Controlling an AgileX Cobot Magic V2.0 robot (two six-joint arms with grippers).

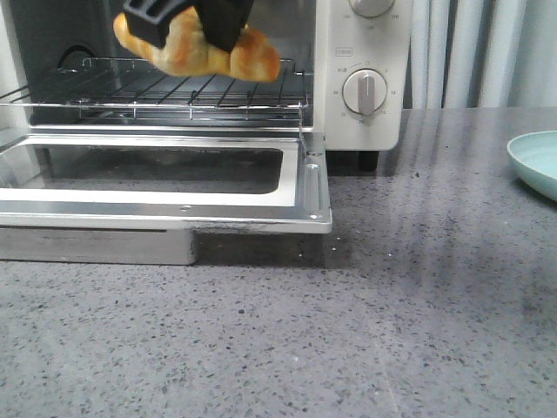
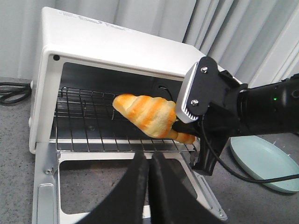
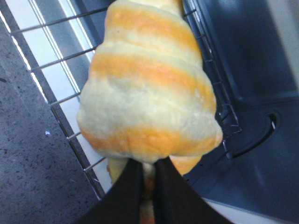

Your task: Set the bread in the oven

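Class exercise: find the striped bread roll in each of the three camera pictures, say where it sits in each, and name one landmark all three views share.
Front view: the bread is at top centre-left, held above the wire rack.
Left wrist view: the bread is mid-frame, held by the right gripper over the rack.
Right wrist view: the bread fills the centre, just beyond the jaws.
Shared landmark: the oven's wire rack.

Bread [image 2: 149, 114]: golden-orange, banded with paler cream stripes across its ridges. Oven [image 2: 107, 46]: cream-white shell, dark grey interior, silver door frame, pale dials marked with small dark print. Gripper on the bread [image 2: 184, 126]: black, with one silver-grey plate. Counter [image 1: 392, 331] before the oven: grey, speckled dark and light. Plate [image 1: 535, 161] beside the oven: pale mint green.
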